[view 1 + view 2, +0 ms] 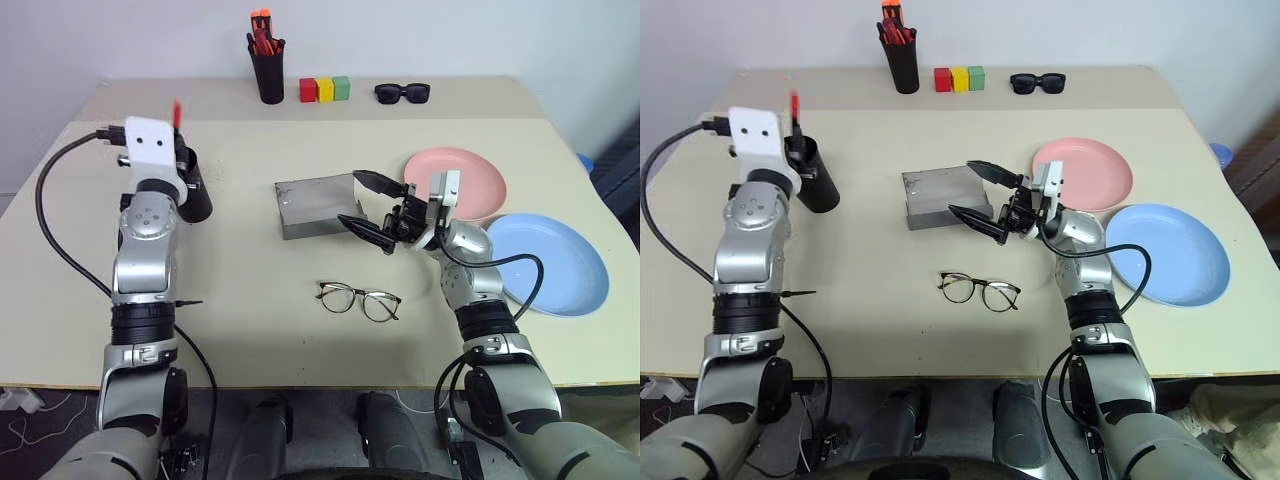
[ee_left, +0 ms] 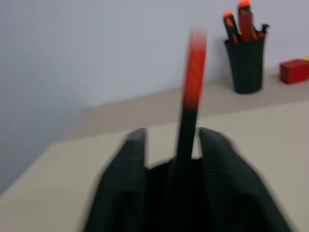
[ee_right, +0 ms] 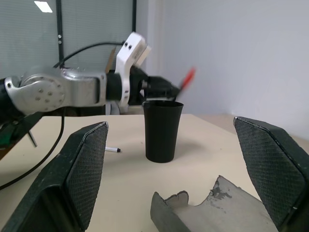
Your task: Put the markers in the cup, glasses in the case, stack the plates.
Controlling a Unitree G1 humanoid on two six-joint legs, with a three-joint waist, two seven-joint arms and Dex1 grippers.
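At the left, the left gripper (image 3: 163,90) hovers right over the mouth of the cup (image 1: 196,188), a tall, tapered matte black cup standing upright near the table's left edge. That placement suits a straight drop. The red marker (image 2: 193,72) stands nearly upright between the fingers, which are apart with a gap on each side of it. I judge it is being let go rather than gripped. It is short, with a red upper part and a dark lower body, and its lower end is over the cup. The white marker (image 3: 112,150) lies flat on the table near the cup, black tip showing, not yet in the cup. In the middle sits the grey case (image 1: 318,205), and I cannot tell how its lid stands. The right gripper (image 1: 350,198) points left over the case's right end with its jaws wide apart and empty, probably ready to steady it. The glasses (image 1: 358,300) lie folded on the table in front of the case, apart from it. To the right, the pink plate (image 1: 480,180) and the blue plate (image 1: 560,265) rest side by side, unstacked.
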